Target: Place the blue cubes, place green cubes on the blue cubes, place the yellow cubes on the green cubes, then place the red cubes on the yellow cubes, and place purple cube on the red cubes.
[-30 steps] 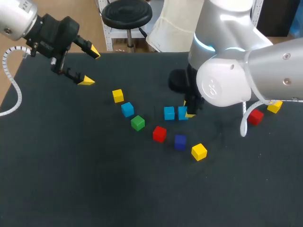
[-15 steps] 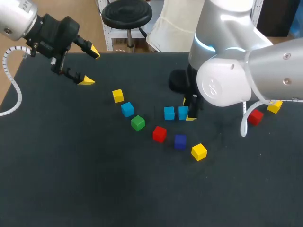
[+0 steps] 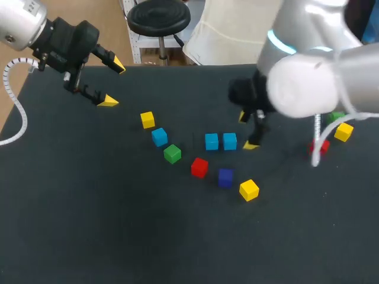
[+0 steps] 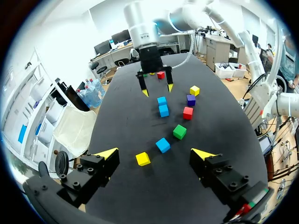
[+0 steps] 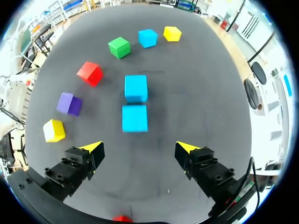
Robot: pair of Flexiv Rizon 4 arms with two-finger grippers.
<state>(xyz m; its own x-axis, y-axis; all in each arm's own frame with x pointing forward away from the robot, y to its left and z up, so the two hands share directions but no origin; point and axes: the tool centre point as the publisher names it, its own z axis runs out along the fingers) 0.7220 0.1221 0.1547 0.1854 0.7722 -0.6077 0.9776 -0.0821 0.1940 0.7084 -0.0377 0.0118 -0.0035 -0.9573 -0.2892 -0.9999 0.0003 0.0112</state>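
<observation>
black matte table top [image 3: 89,225], bearing all cubes. large silver right arm [image 3: 314,89] entering from the right, over the far middle of the table. silver left arm [image 3: 21,23] at the far left corner.

right gripper [image 3: 247,131]: fingers apart, nothing between them, just beside the second light blue cube, not touching it. left gripper [image 3: 112,83]: fingers spread wide, empty, over the far left of the table, well apart from every cube.

task items: small plain-faced cubes, each lying singly on the table, none stacked.
- first light blue cube [image 3: 211,141] and second light blue cube [image 3: 230,141]: side by side near the table middle.
- first yellow cube [image 3: 147,120], third light blue cube [image 3: 159,136], first green cube [image 3: 172,154]: slanted row left of the pair.
- first red cube [image 3: 199,167], dark purple cube [image 3: 225,177], second yellow cube [image 3: 249,190]: row nearer the front.
- third yellow cube [image 3: 343,132], second red cube [image 3: 323,144], second green cube [image 3: 337,118]: near the right edge, the red and green ones only partly visible.

view differences:
- right wrist view: narrow gap between the two paired blue cubes plainly visible; pair directly ahead of the open fingers.
- left wrist view: right gripper seen from the front, yellow tips apart, on the far side of the blue pair; one red cube beyond it.
- head view only: third yellow cube plainly visible.
</observation>
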